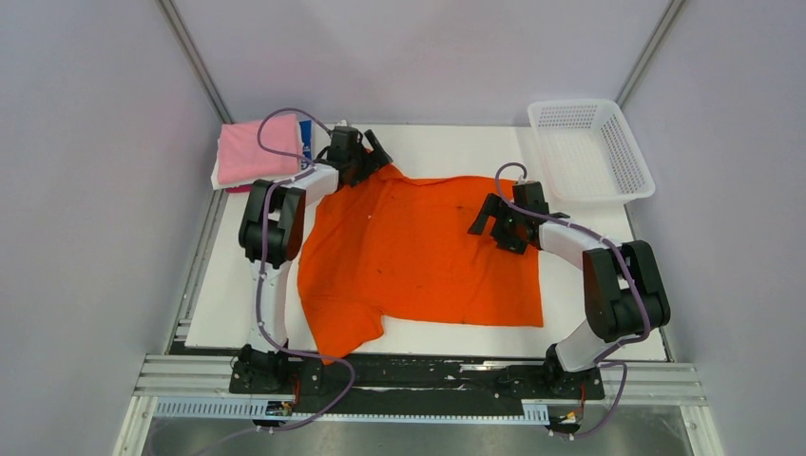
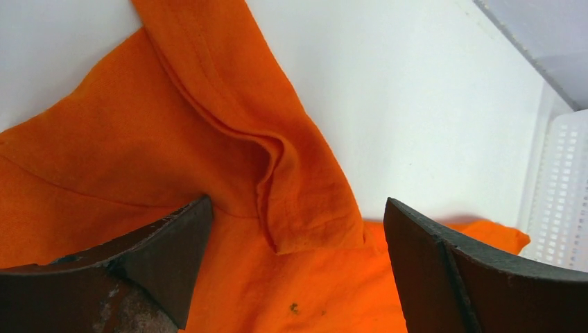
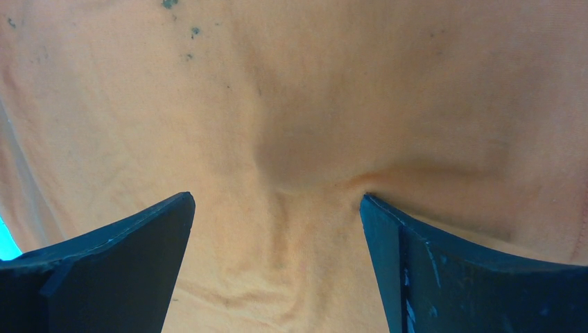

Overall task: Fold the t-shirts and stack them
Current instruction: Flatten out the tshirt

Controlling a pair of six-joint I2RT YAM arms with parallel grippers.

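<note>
A large orange t-shirt [image 1: 418, 256] lies spread on the white table [image 1: 456, 142], one sleeve hanging toward the near edge. My left gripper [image 1: 373, 152] hovers open over its far-left corner. In the left wrist view a folded-over sleeve flap [image 2: 305, 187] lies between the wide-apart fingers [image 2: 173, 257] of this gripper [image 2: 298, 208]. My right gripper [image 1: 489, 233] is open over the shirt's right part. The right wrist view shows only wrinkled cloth [image 3: 298, 125] between this gripper's [image 3: 277, 201] fingers, puckering at the right fingertip [image 3: 388, 229]. Other folded t-shirts, pink on top [image 1: 249, 150], are stacked at the far left.
A white mesh basket [image 1: 589, 152] sits at the table's far right corner, and its wall [image 2: 561, 194] shows in the left wrist view. Grey walls enclose the table on three sides. A metal rail [image 1: 418, 380] with both arm bases runs along the near edge.
</note>
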